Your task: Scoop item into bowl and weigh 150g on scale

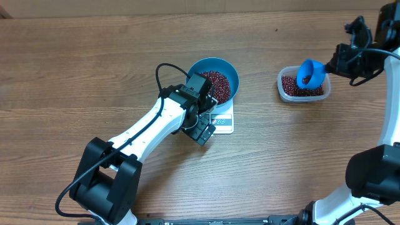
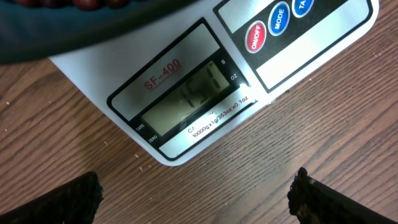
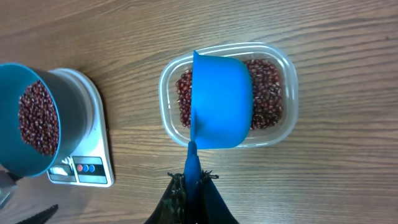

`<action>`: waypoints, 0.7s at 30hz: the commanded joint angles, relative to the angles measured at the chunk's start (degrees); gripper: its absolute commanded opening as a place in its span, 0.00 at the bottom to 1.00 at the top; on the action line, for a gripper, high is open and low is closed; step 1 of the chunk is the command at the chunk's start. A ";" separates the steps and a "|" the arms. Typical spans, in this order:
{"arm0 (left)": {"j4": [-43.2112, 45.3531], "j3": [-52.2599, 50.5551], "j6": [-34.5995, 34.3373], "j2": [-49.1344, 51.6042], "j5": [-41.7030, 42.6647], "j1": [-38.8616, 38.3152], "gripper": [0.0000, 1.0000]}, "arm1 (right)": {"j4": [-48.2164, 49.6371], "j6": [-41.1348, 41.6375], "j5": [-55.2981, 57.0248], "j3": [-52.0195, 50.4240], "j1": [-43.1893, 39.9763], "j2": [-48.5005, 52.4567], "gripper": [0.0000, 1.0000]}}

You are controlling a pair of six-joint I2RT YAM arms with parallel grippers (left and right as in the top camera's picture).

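Many small red-brown beans (image 1: pixel 215 81) lay heaped in the blue bowl (image 1: pixel 230 69) on the white scale (image 1: pixel 224 123), with more in the clear tub (image 1: pixel 304 99).
The right gripper (image 3: pixel 193 186) was pressed together on the handle of the blue scoop (image 3: pixel 221 99), which hung over the tub. The left gripper (image 2: pixel 196 208) stood spread wide and empty just in front of the scale's display (image 2: pixel 186 102). The beans looked light, hard and free-rolling, likely to scatter, so no claw could pinch them. They were best taken with the scoop, gripped at its thin handle and kept level.
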 commanded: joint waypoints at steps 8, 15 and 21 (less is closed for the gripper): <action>0.57 -0.59 -0.72 0.11 -0.35 -0.17 1.00 | 0.17 -3.82 10.91 -0.04 7.43 -1.97 0.09; 0.57 -0.59 -0.72 0.11 -0.35 -0.17 1.00 | 0.13 -3.93 17.29 -0.04 10.12 -1.97 0.16; 0.59 -0.59 -0.72 0.11 -0.35 -0.17 0.99 | 1.25 0.85 19.23 -0.04 10.23 -1.97 0.04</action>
